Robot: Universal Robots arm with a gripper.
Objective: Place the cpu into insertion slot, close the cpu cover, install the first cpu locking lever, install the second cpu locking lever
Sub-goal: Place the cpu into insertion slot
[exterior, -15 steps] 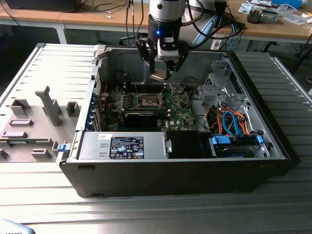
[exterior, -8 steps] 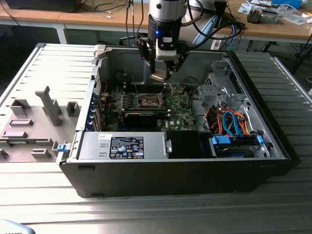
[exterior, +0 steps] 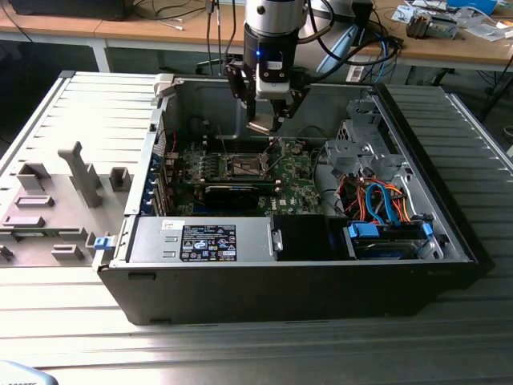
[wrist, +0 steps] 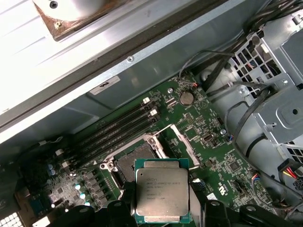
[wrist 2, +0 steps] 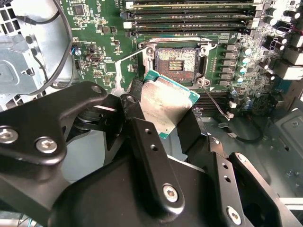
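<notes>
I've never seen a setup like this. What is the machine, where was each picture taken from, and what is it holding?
The machine is a robot arm ending in a two-fingered claw. The exterior view comes from a camera off the arm; it looks into an open computer case lying on a ribbed metal table. Both wrist views come from cameras riding on the arm, looking past the claw at the green board inside the case. The claw is shut on the cpu, a small square chip with a silver top, held by its edges above the board. Close by is the insertion slot, a dark square socket with nothing in it, and the cpu cover stands swung open beside it. The chip is not yet in the slot.
</notes>
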